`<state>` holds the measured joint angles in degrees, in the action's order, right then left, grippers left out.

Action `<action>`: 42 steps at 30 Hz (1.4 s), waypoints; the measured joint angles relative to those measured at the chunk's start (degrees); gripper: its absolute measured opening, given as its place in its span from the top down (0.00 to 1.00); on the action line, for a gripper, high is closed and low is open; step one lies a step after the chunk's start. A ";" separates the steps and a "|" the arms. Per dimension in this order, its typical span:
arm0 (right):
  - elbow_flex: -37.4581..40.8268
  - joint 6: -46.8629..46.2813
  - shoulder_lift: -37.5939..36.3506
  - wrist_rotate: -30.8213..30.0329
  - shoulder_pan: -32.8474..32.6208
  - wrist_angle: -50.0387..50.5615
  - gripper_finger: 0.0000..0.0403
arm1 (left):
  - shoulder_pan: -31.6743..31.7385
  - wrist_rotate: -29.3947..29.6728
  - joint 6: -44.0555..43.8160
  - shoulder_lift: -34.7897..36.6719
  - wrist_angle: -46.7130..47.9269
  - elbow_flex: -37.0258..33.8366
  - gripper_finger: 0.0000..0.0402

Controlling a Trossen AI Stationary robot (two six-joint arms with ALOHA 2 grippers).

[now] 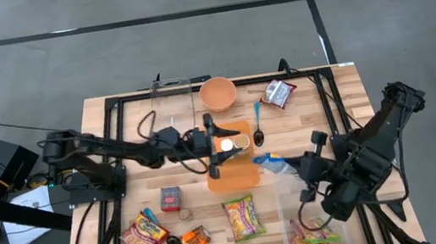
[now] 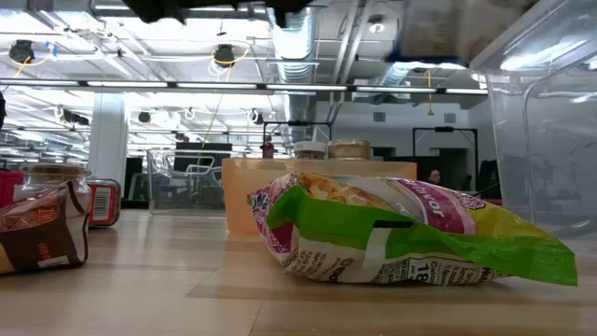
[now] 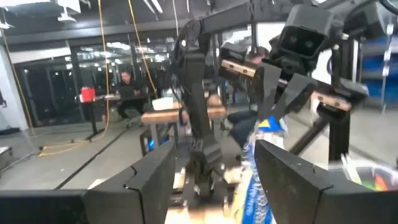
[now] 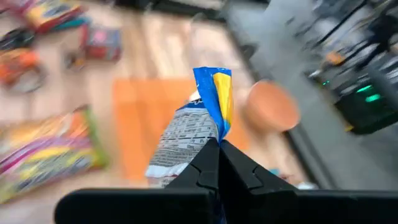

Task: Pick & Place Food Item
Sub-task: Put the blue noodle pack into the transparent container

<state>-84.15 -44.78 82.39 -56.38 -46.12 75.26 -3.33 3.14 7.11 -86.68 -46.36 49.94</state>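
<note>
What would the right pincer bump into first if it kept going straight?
Probably the orange board: the right pincer, shut on a blue packet, points toward it. Depth is hard to judge.

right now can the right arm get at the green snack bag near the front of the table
Probably not yet: the right gripper is shut on a blue snack packet, so its fingers are taken. Otherwise the green snack bag lies uncovered beside it, nothing on top.

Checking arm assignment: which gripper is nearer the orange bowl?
Left. The left gripper sits over the orange board, just below the orange bowl. The right gripper, pinching a blue packet, is farther off, lower right.
</note>
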 joint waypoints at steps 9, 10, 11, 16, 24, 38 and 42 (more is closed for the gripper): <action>-4.60 -9.73 -0.02 9.71 -7.35 8.67 1.00 | -0.24 -0.14 -1.71 15.63 5.70 -11.46 0.51; -4.64 -10.50 -0.02 10.64 -8.22 8.71 1.00 | -0.24 -0.14 -2.37 17.17 5.73 -12.95 0.51; -4.64 -10.83 -0.02 11.80 -8.95 8.81 1.00 | -0.24 -0.13 -2.96 18.38 5.46 -14.42 0.52; -4.64 -13.34 0.47 14.74 -11.92 8.73 1.00 | -0.26 -0.16 -3.76 24.36 5.31 -19.35 0.54; -1.52 -15.98 0.47 18.96 -14.03 7.41 1.00 | -1.14 -0.57 -4.57 29.23 5.06 -21.69 0.57; 12.63 -14.65 0.48 29.25 -14.24 -4.81 1.00 | -2.29 -1.48 -4.52 29.20 5.57 -21.73 0.58; 16.19 -11.96 0.46 32.40 -14.24 -9.78 1.00 | -2.75 -1.60 -4.50 29.20 5.55 -21.73 0.58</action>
<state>-67.96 -56.74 82.84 -23.98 -60.36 65.48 -6.09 1.54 2.61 -57.47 -40.82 28.21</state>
